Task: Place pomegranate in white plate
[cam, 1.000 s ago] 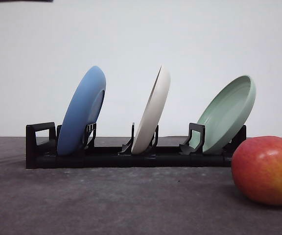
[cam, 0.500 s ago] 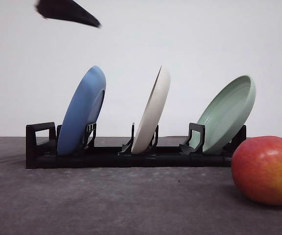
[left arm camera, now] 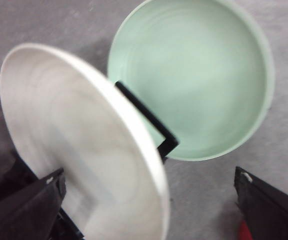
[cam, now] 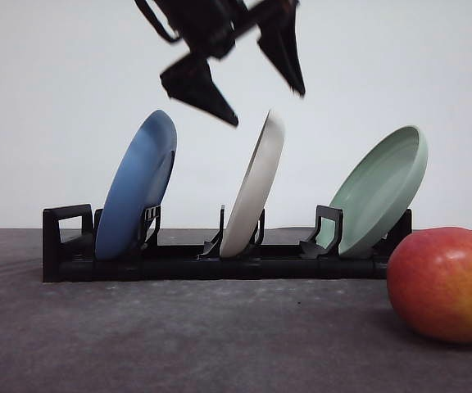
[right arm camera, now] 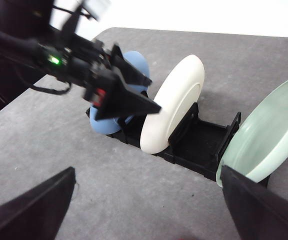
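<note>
Fingers of the left gripper [cam: 265,102] are spread wide, nearing the upper rim of the white plate [cam: 255,192], which stands on edge in the black rack [cam: 179,264]; the right gripper [right arm camera: 149,210] is spread too, holding nothing. Beyond the fingers, the pomegranate [cam: 445,284] sits on the table [cam: 179,344], well apart. A good grasp would centre the rim between the fingers, then lift straight up, clear of the slot.

You see the dish rack [cam: 220,262] across the back of the bench [cam: 179,344], holding three plates on edge: the blue plate [cam: 138,184] left, the white plate [cam: 254,184] middle, the pale green plate [cam: 381,190] right. The pomegranate [cam: 444,284] lies on the bench nearer you, right of the rack. Your left tool [cam: 260,86] hangs above the white plate's upper rim.
</note>
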Robot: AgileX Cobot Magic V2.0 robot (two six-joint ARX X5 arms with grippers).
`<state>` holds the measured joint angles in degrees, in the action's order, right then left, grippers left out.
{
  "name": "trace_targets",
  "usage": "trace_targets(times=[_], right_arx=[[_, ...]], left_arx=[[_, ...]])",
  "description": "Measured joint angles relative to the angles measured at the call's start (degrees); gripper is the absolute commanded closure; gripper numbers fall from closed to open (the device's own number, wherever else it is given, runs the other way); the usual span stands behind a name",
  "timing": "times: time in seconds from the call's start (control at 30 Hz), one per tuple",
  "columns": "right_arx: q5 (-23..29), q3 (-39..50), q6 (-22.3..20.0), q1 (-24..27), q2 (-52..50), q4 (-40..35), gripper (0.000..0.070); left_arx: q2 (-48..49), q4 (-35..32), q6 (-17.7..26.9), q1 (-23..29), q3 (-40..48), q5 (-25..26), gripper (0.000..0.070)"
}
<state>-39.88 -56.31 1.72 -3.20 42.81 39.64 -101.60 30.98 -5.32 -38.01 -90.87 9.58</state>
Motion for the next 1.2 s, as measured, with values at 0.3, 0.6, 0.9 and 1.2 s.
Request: trace_targets(times=[0.3,0.6,0.9,1.2], right_arx=[[0.00,0.00,0.00,-0.02,-0.02,0.00,0.0108],[0.00,0.00,0.00,-0.02,0.00,0.00,0.0108],[0.00,0.00,0.00,-0.02,-0.02,0.00,0.0108],[0.00,0.00,0.00,-0.02,-0.02,0.00,0.0108]], left_arx=[[-4.15,-0.49,0.02,-1.31,0.00,-0.77,0.0077],[-4.94,-1.24,0.88,-2.77,0.00,-0.81,0.0530],[-4.94,-1.48,0.67,-2.72,-0.04,-1.51,0.0700],[-3.48,-1.17,-1.65,-2.68,-0.04,-1.86,0.0700]])
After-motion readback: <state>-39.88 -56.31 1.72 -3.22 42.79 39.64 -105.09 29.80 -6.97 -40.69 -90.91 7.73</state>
